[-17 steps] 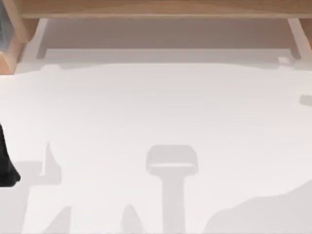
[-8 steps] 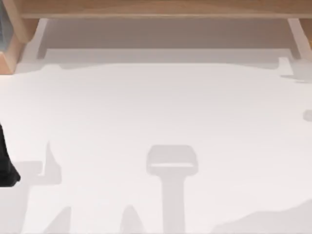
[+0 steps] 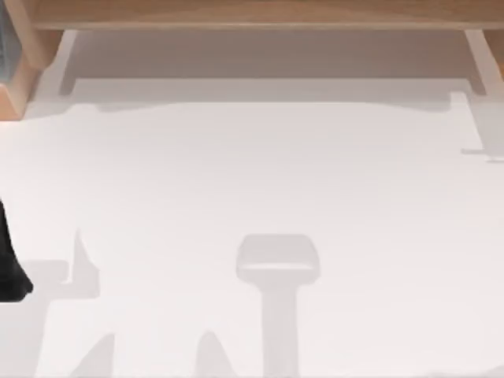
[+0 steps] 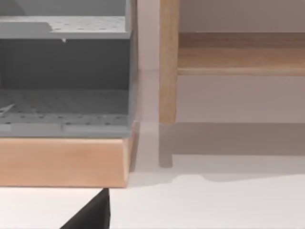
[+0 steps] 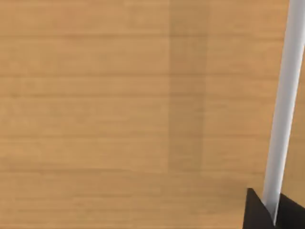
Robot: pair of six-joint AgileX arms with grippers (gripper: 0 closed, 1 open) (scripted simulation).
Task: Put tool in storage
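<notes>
In the right wrist view, a slim pale tool point(image 5: 285, 105) is seen pinched between the dark fingertips of the right gripper point(image 5: 272, 212), its long axis running away from the jaws across a broad wooden surface point(image 5: 119, 109), close in front of it. The tool is judged lifted and near the storage, not yet released. The left gripper point(image 4: 90, 215), whose jaw state cannot be told, is parked near the grey shelf unit point(image 4: 64, 76) on its wooden base point(image 4: 62, 162)
</notes>
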